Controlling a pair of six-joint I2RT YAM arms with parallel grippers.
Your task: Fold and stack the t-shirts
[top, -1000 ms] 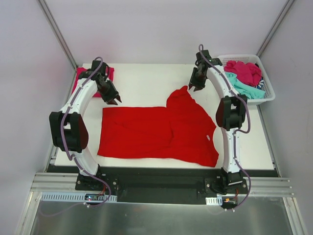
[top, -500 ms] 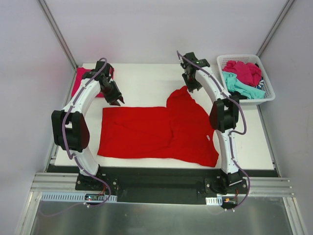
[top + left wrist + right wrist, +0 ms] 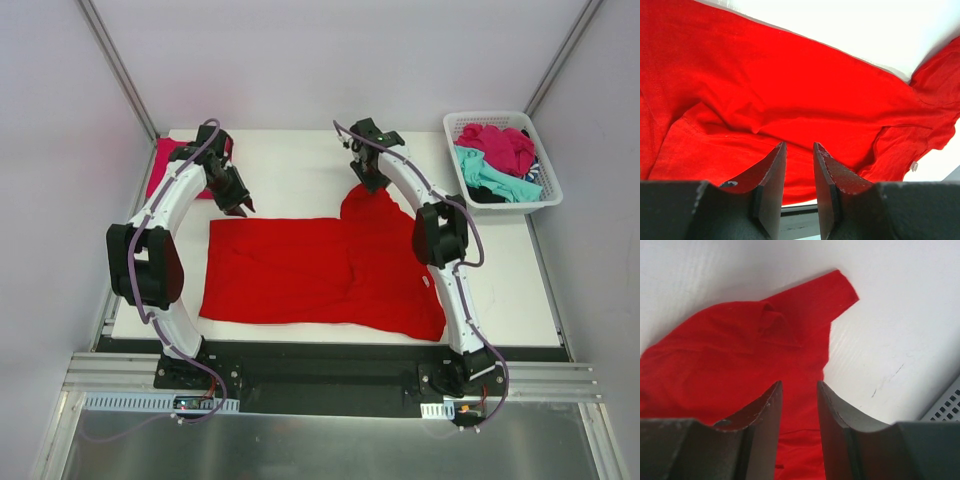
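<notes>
A large red t-shirt (image 3: 300, 270) lies spread flat in the middle of a white table (image 3: 290, 165). Its long axis runs left to right in front of both arms, and one sleeve (image 3: 368, 200) juts from the body toward the far edge. The right gripper (image 3: 368, 180) hangs over that sleeve. Its own camera shows the sleeve just ahead of and below the fingertips, and the jaws are parted with nothing between them. The left gripper (image 3: 240, 203) hovers just beyond the shirt's far left corner. Its jaws stand a narrow gap apart, also empty, with red cloth filling the view beneath. The right arm is nearer the sleeve and the left arm nearer the corner of the body. How high each gripper hangs above the cloth is hard to judge from these views, though neither seems to touch it. The next fold likely turns on the right jaws dropping onto the sleeve and drawing it toward the near side, over the body. A folded magenta t-shirt (image 3: 165, 160) sits at the table's far left corner, behind the left arm. More crumpled t-shirts (image 3: 498, 150) lie in a white basket (image 3: 548, 198) at the far right.
</notes>
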